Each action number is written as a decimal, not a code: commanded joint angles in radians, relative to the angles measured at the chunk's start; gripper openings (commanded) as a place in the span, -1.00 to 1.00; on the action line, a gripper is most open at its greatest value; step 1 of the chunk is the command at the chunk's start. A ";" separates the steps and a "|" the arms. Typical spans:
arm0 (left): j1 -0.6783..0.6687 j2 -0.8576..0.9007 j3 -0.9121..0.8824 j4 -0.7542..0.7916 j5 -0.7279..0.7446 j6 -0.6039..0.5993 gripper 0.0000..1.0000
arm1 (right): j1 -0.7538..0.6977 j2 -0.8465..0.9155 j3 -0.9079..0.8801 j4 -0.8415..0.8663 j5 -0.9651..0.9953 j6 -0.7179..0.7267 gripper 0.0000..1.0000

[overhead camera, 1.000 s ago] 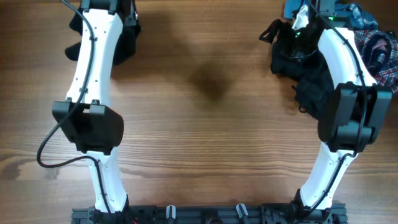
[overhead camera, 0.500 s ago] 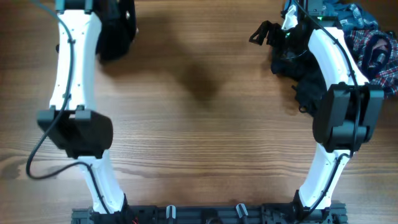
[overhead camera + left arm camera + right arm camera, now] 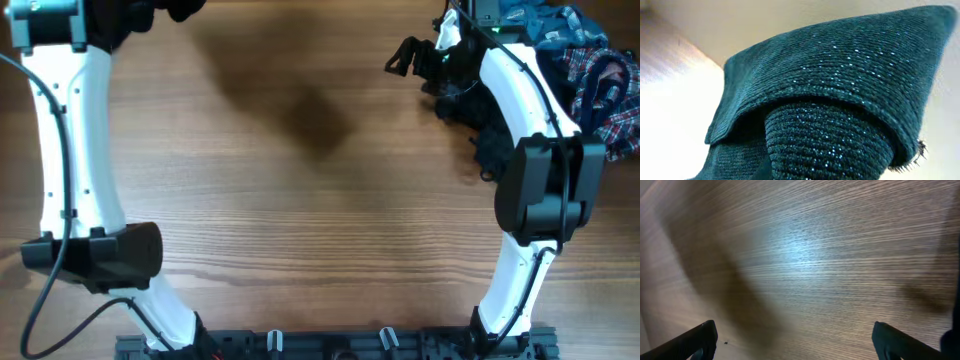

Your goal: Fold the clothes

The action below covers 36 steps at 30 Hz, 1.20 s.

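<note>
A dark teal knit garment (image 3: 840, 100) fills the left wrist view and hangs close to the camera, hiding the left fingers. In the overhead view only a bit of it (image 3: 185, 8) shows at the top edge beside the raised left arm. My right gripper (image 3: 404, 56) is open and empty over bare wood left of the clothes pile; its two fingertips stand wide apart in the right wrist view (image 3: 800, 347). A black garment (image 3: 488, 135) lies under the right arm at the table's far right.
A pile of blue and plaid clothes (image 3: 600, 70) lies at the far right corner. The wooden table (image 3: 320, 220) shows a dark shadow patch near the top middle. The arm bases stand at the front edge.
My left arm has swung up and to the left, lifting the dark garment off the table and almost out of the overhead view. My right gripper has moved left, away from the pile.
</note>
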 commanded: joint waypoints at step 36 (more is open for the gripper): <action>0.372 0.220 0.022 0.553 0.567 -0.332 -0.92 | 0.054 -0.002 -0.001 -0.074 -0.065 -0.121 0.99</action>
